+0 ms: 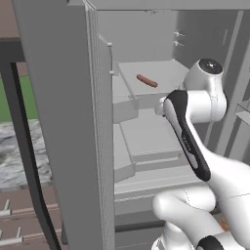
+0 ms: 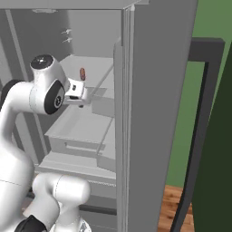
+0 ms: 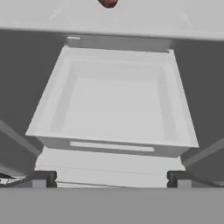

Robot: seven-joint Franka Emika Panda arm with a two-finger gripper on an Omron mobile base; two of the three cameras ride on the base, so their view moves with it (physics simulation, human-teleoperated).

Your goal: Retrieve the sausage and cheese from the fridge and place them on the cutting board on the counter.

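The fridge (image 1: 58,107) stands with its doors open. On its upper white shelf lies the sausage (image 1: 146,80), a thin reddish-brown link, also seen on that shelf in the right base view (image 2: 82,73) and as a red tip at the top edge of the hand view (image 3: 108,2). My gripper (image 2: 80,102) hangs in front of and a little below that shelf. It is open, with nothing between its fingertips (image 3: 43,178). It looks down into an empty white drawer bin (image 3: 113,100). The cheese and the cutting board are out of view.
The fridge's left door (image 1: 53,58) and right door (image 2: 154,90) flank the arm closely. Left of the fridge runs the marbled counter (image 1: 14,156) over brown drawers (image 1: 10,212). A lower white bin (image 1: 146,139) and shelf edges sit under the gripper.
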